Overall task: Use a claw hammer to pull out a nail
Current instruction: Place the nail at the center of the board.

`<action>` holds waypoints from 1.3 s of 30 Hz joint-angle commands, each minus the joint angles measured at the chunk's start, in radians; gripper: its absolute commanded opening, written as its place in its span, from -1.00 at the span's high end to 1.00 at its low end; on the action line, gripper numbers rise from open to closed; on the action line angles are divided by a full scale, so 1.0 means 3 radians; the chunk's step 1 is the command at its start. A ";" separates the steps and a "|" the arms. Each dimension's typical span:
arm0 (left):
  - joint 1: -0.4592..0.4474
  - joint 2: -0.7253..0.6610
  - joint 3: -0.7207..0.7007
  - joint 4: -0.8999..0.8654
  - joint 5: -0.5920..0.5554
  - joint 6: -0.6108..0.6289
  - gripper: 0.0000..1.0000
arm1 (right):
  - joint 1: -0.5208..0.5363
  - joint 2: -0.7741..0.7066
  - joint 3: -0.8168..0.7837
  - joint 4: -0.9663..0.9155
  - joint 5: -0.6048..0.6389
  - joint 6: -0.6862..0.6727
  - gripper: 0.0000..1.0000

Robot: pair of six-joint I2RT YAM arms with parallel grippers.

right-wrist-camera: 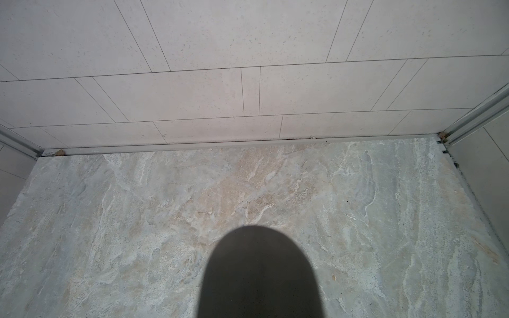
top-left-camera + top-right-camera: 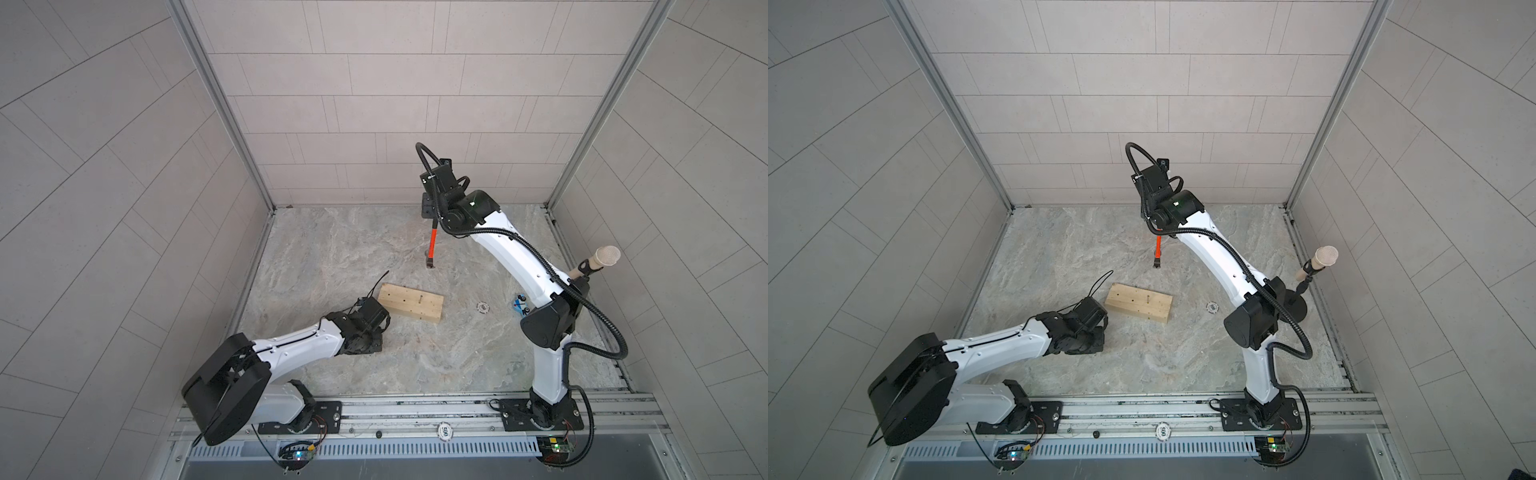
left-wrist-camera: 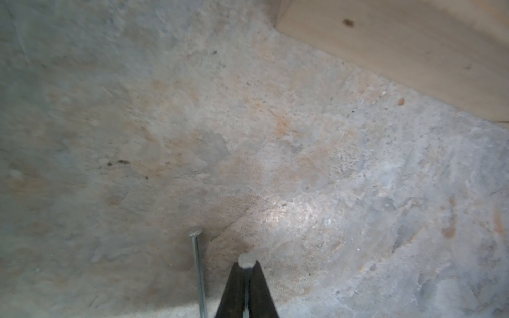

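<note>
The claw hammer [image 2: 432, 243] hangs head-down from my raised right gripper [image 2: 431, 210], which is shut on its black handle end [image 1: 259, 278]. Its orange-red shaft [image 2: 1158, 248] and steel head [image 2: 1157, 262] hover above the table, behind a pale wooden block [image 2: 409, 307]. The block's top carries a small dark mark [image 2: 420, 297]; I cannot tell whether it is a nail. My left gripper [image 3: 247, 266] is low by the block's near-left corner, shut on a nail whose round head [image 3: 246, 260] shows at the fingertips. Another nail [image 3: 198, 269] lies on the table beside it.
A beige microphone-like stick [image 2: 598, 262] stands on a stand at the right wall. A small blue toy car [image 2: 521, 305] and a poker chip [image 2: 483, 307] lie right of the block. Another chip [image 2: 444, 430] sits on the front rail. Tiled walls enclose the marble table [image 2: 332, 257].
</note>
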 commanded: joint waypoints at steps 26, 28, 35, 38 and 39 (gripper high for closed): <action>-0.0013 0.0077 0.0033 0.0000 -0.0029 -0.0066 0.68 | -0.0021 -0.0225 -0.0118 0.0116 0.0119 0.0048 1.00; -0.0014 0.0062 0.0035 -0.0003 -0.0030 -0.0067 0.68 | -0.0018 -0.0233 -0.0118 0.0116 0.0115 0.0045 1.00; -0.0013 -0.0017 0.0049 -0.0040 -0.0063 -0.0077 0.57 | -0.0017 -0.0247 -0.0143 0.0115 0.0115 0.0047 1.00; -0.0013 -0.0074 0.0059 -0.0013 -0.0059 -0.0048 0.45 | -0.0019 -0.0262 -0.0163 0.0113 0.0115 0.0048 1.00; -0.0016 -0.0095 0.0064 -0.0010 -0.0058 -0.0030 0.40 | -0.0017 -0.0269 -0.0173 0.0116 0.0120 0.0047 1.00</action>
